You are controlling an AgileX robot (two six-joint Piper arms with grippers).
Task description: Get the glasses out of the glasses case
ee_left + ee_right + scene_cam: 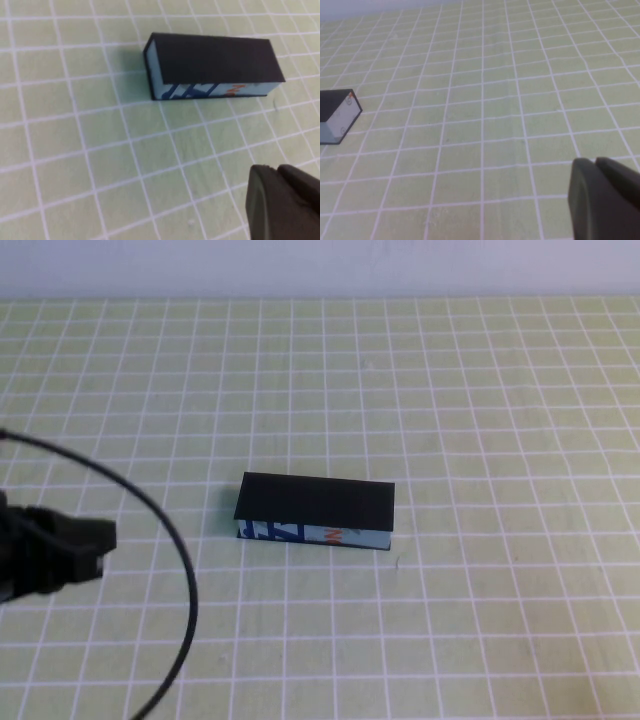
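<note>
The glasses case (315,505) lies closed in the middle of the table, its black lid on top and its light blue printed side facing me. The glasses are hidden. My left gripper (106,540) hangs at the left edge of the high view, well to the left of the case and apart from it, fingers together and empty. In the left wrist view the case (215,60) lies ahead of the left gripper (274,170). My right gripper (592,161) is out of the high view. It is shut and empty, and one end of the case (337,112) shows far off.
The table is covered by a pale green cloth with a white grid (480,400). A black cable (190,590) loops from the left arm down to the near edge. A white wall (320,265) runs along the back.
</note>
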